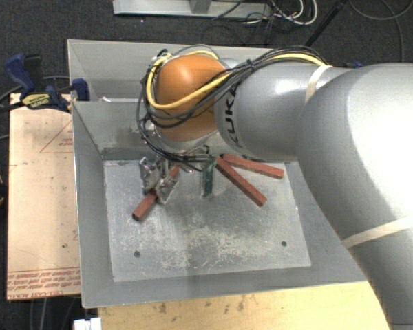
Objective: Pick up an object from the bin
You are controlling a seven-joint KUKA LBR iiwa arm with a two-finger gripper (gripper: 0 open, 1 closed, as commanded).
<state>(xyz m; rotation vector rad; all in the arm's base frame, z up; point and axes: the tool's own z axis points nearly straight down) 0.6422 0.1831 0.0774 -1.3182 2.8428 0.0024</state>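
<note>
My gripper (181, 181) hangs low over the back middle of the bin floor, open, with its two fingers set wide apart. The left finger (152, 177) stands on or just in front of a red-brown stick (144, 209) that lies slanting from the lower left up towards the gap. Whether that finger touches the stick I cannot tell. The right finger (208, 179) comes down just left of two more red-brown sticks: one slanted (246, 184), one lying almost level behind it (261, 168). Nothing sits between the fingers apart from the first stick's upper end.
The arm's thick grey body covers the bin's right side and back right corner. An orange cover with cables sits above the gripper. The bin's back wall rises close behind the fingers.
</note>
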